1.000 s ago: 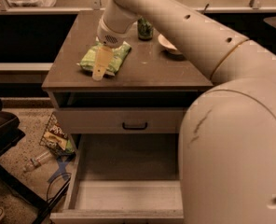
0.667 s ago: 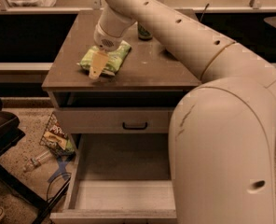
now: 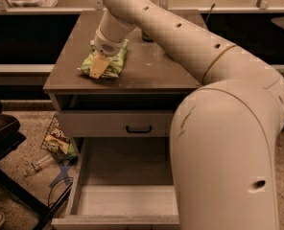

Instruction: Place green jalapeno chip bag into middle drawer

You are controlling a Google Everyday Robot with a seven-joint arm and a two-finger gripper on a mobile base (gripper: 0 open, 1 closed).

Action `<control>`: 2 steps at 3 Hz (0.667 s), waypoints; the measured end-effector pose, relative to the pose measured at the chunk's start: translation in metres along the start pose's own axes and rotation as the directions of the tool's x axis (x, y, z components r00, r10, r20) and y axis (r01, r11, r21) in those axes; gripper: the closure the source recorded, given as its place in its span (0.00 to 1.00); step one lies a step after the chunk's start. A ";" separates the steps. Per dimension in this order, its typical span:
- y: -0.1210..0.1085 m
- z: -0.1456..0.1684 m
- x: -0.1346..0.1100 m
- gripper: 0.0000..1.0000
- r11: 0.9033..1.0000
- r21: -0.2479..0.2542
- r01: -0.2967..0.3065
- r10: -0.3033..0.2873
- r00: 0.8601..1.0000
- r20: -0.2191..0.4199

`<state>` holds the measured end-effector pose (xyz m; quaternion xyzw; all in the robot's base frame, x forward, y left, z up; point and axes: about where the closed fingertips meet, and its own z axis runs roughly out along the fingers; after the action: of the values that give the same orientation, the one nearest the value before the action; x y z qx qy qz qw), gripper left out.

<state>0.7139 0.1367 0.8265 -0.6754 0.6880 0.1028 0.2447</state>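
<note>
The green jalapeno chip bag lies flat on the brown cabinet top, left of centre. My gripper points down at the bag's front left part and touches or nearly touches it. My arm comes in from the right and covers part of the bag. The middle drawer is pulled out below, with a pale bare floor and nothing in it. My arm's large lower link hides its right side.
A closed grey drawer front with a black handle sits above the open drawer. A dark can stands at the back of the cabinet top. On the floor at left lie a brownish snack bag and a plastic bottle. A black object stands at the far left.
My arm's upper links have swung across the right of the cabinet top and now hide what stood there. The gripper stays at the bag, which has moved a little.
</note>
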 end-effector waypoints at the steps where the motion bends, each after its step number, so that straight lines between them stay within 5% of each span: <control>1: 0.000 -0.001 -0.001 0.95 1.000 0.000 0.000 0.000 1.000 0.000; 2: 0.000 0.001 -0.001 1.00 1.000 -0.003 0.000 0.000 1.000 -0.001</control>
<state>0.7137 0.1376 0.8262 -0.6759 0.6879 0.1034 0.2435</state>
